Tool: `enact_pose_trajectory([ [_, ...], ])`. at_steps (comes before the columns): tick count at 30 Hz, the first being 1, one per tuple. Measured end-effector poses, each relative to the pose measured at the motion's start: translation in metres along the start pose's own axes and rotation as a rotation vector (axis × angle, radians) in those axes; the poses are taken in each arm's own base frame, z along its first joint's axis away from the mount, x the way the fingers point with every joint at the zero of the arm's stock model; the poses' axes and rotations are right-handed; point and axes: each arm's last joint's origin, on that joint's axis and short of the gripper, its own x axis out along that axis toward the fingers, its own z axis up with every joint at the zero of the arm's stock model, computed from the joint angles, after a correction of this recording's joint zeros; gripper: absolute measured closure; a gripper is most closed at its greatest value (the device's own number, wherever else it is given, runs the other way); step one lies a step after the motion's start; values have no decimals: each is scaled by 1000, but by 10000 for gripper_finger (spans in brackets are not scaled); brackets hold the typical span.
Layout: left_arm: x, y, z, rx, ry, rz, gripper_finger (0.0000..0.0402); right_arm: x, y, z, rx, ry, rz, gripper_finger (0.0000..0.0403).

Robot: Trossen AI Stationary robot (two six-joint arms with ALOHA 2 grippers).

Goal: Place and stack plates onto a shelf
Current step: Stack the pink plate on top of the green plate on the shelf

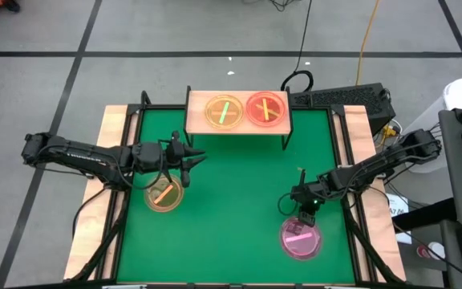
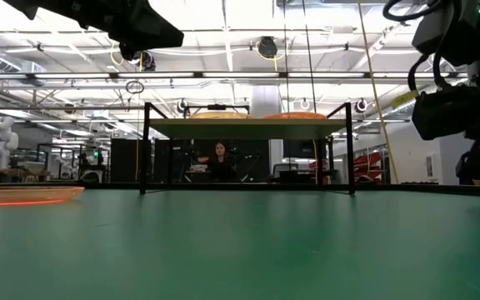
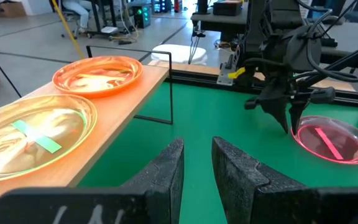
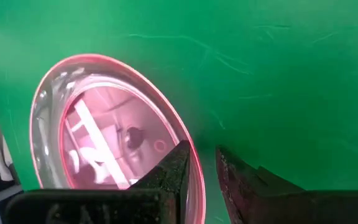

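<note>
The light-wood shelf (image 1: 237,128) stands at the table's far edge. It bears an amber plate with a green stripe (image 1: 224,111) and a red-orange plate with a yellow stripe (image 1: 265,109). An amber plate with an orange stripe (image 1: 164,194) lies flat on the green table, near-left of my left gripper (image 1: 192,160). That gripper hovers above the table, a little open and empty (image 3: 197,165). A pink plate (image 1: 301,238) lies flat at the near right. My right gripper (image 1: 305,211) points down at its far rim, a little open, with the rim (image 4: 196,177) running between the fingers. My right gripper comes at the pink plate from above, pointing down, one finger (image 4: 169,177) inside the far rim (image 4: 196,177) and one (image 4: 244,183) outside. I cannot tell whether either finger touches the rim. The plate lies flat on the table.
The shelf's thin black legs (image 2: 146,150) leave an open space under the board. The table has raised wooden side boards (image 1: 115,136). Bare green surface (image 1: 239,201) lies between the two arms. A person (image 2: 220,162) sits far behind the table.
</note>
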Motion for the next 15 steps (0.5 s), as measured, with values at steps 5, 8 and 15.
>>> enact_pose_trajectory([
  [5,0,0,0,5,0,0,311,0,1,1,-52,-13,13,384],
  [8,0,0,0,8,-1,0,311,0,5,5,-91,-53,47,398],
  [15,0,0,2,27,-19,3,311,-20,20,48,-331,-519,209,403],
])
